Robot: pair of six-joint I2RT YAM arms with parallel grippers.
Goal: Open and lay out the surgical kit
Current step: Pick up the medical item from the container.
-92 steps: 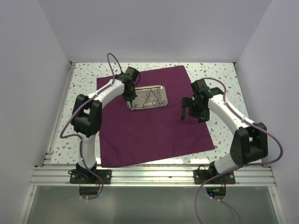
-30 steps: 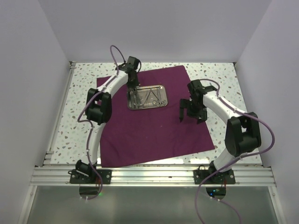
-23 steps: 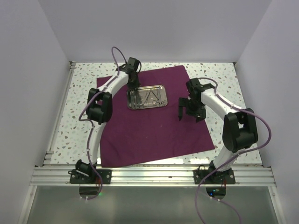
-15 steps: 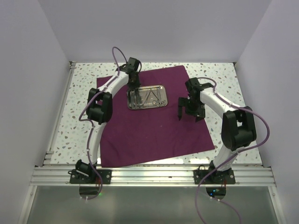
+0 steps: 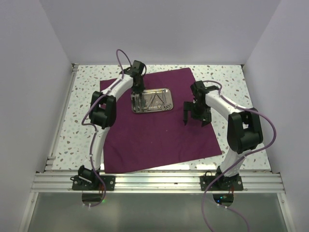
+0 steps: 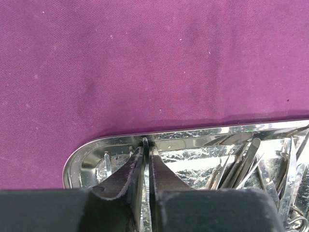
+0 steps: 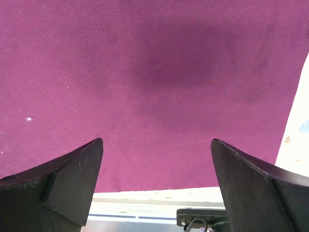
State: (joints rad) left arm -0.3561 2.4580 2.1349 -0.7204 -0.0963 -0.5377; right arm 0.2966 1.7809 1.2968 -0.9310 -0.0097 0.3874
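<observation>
Top external — both elbows have swung inward since the earlier frames. The left gripper stays at the steel tray's near end, and the right gripper has edged toward the tray. The tray's long axis runs from the left claw toward the right claw, on the purple cloth beneath both.

Left wrist — the claw is pinched on a thin silver instrument. The tray's far end is cut off; the other instruments are a slanting jumble.

Right wrist — the fingers are spread wide over cloth.

We log: left gripper advanced and lowered into the tray's left end | right gripper shifted slightly toward the tray.
</observation>
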